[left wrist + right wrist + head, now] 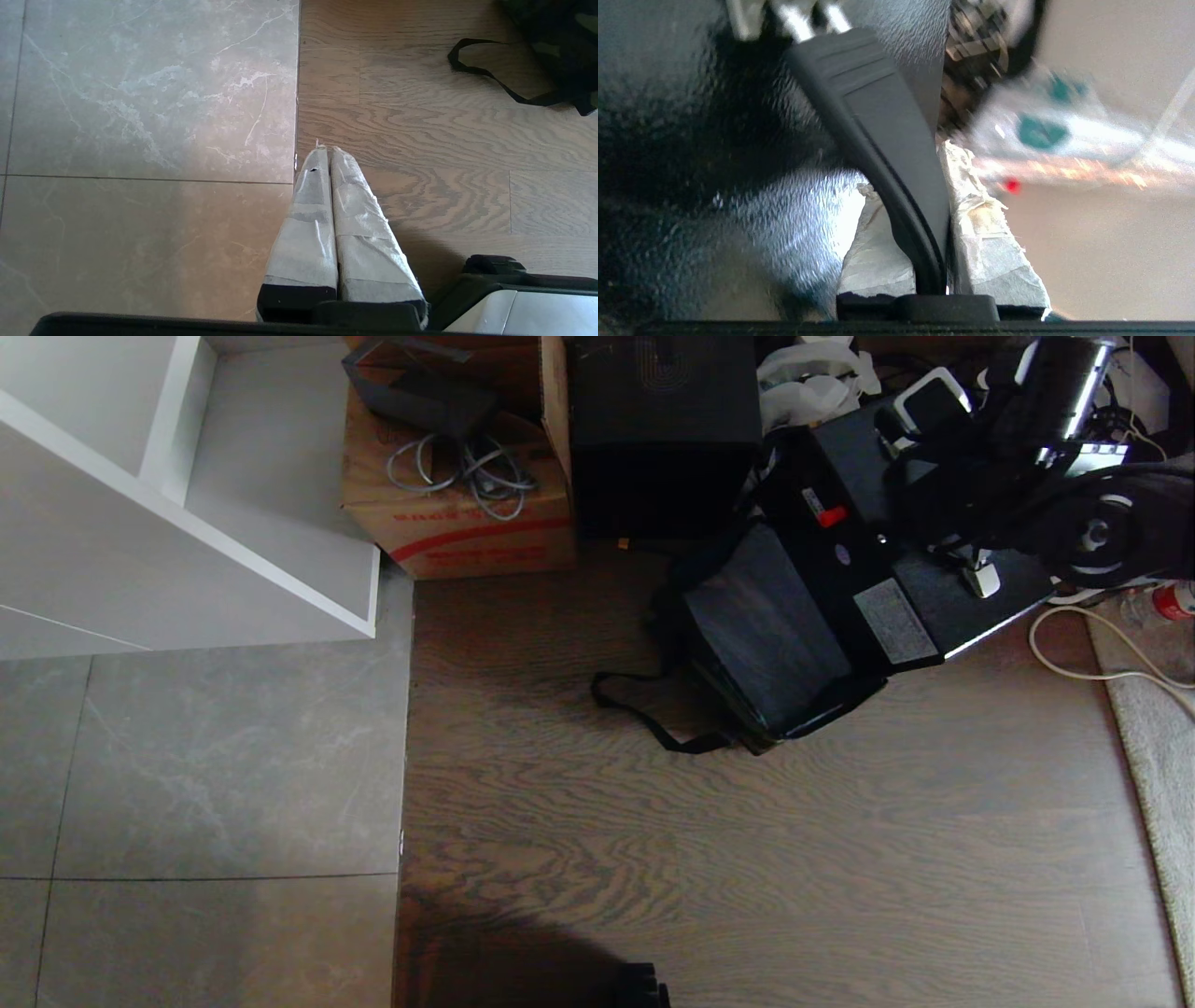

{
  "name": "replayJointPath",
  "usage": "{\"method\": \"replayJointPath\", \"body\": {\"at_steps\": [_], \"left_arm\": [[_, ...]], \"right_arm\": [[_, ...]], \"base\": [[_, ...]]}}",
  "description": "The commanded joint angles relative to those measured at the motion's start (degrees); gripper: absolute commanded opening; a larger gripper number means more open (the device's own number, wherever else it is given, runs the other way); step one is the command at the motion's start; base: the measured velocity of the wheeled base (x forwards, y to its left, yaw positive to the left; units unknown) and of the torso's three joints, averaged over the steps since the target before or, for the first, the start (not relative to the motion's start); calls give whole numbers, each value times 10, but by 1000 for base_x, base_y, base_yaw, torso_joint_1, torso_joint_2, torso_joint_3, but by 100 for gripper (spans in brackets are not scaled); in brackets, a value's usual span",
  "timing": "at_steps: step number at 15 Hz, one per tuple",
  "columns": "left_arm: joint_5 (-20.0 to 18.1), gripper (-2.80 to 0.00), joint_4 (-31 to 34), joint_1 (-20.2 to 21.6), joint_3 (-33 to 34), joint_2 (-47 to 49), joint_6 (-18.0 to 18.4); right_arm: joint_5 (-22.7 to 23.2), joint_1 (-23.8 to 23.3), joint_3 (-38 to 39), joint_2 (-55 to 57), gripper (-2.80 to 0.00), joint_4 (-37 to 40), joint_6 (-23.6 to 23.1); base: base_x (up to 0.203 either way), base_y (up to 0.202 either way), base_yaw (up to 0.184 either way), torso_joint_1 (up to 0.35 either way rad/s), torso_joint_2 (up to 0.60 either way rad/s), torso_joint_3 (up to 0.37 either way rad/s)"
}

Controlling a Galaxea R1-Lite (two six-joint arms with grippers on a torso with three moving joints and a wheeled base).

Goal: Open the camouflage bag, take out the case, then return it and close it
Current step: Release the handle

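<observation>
Wood floor (747,859) meeting grey tile (205,765); right gripper (924,219) jaws are pinching the case (868,537) handle (878,121); left gripper (329,151) jaws are pressing together.

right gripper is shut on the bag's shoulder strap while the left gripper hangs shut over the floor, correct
Not quite. The right wrist view shows the right gripper shut on the case's black handle bar, not the shoulder strap, which lies loose on the floor. The left gripper does hang shut over the floor.

Open floor (747,859) lies before the bag (747,644); behind it, the carton (457,513), black box (663,429) and clutter block passage.
</observation>
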Motion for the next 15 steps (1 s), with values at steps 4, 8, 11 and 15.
{"method": "replayJointPath", "body": {"at_steps": [4,8,11,15], "left_arm": [[0,-280,0,0,6,0,0],[0,-280,0,0,6,0,0],[0,-280,0,0,5,0,0],[0,-280,0,0,6,0,0]], "right_arm": [[-6,-97,61,-11,-280,-9,-13],[-5,-154,111,20,-280,-22,-7],[-6,-173,132,66,-280,-55,-7],[-7,-187,126,130,-280,-123,-11]], "base": [[0,0,0,0,0,0],[0,0,0,0,0,0],[0,0,0,0,0,0],[0,0,0,0,0,0]]}}
